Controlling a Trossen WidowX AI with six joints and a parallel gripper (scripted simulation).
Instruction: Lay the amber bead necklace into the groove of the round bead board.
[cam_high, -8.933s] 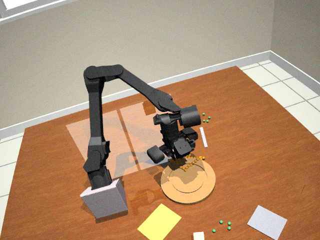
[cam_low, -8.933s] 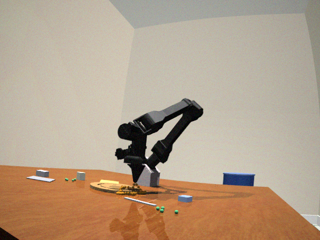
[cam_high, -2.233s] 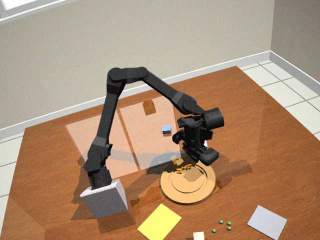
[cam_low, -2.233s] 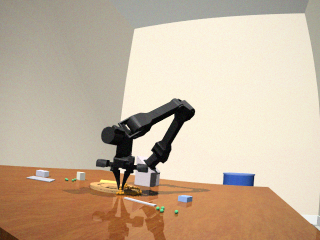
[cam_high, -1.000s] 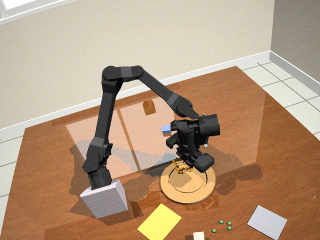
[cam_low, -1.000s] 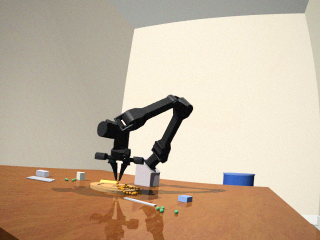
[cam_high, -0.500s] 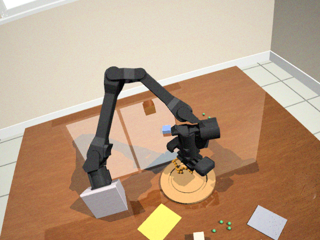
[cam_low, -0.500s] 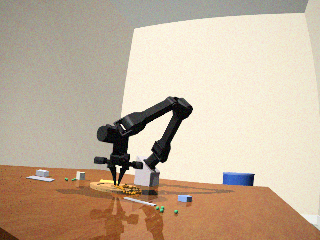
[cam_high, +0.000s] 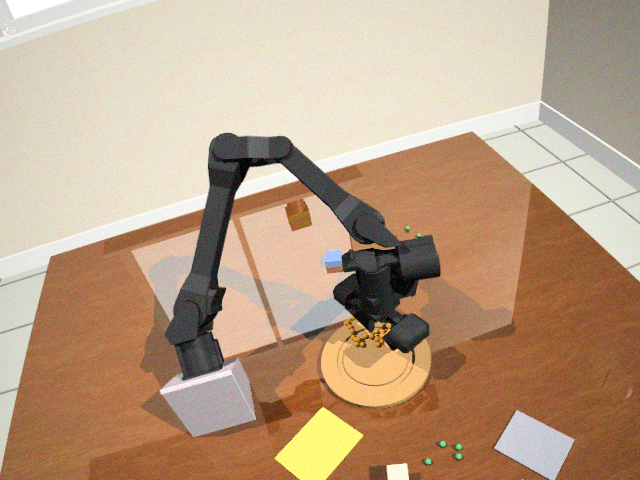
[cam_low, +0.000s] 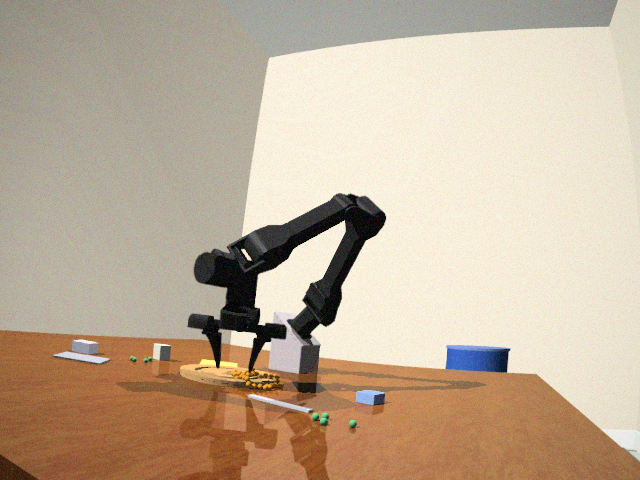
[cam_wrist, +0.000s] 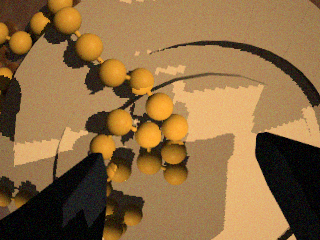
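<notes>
Gripper (cam_low: 235, 365) spread apart with nothing between its 2 fingers, poised tips-down over the round bead board (cam_high: 403, 379), amber bead necklace (cam_high: 366, 334) bunched on the board's far-left rim, partly spilling over the edge, not in the groove (cam_wrist: 267, 56)

Brown wooden desk (cam_high: 542, 310). Yellow sheet (cam_high: 318, 444) near front edge; grey sheet (cam_high: 534, 443) right of it; green beads (cam_high: 448, 451) between them. Blue block (cam_high: 333, 258), blue tub (cam_low: 477, 358) farther back.

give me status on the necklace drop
Gripper open, holding nothing. Amber bead necklace bunched on round bead board, not laid along groove, part trailing off rim. Nothing in the way.
</notes>
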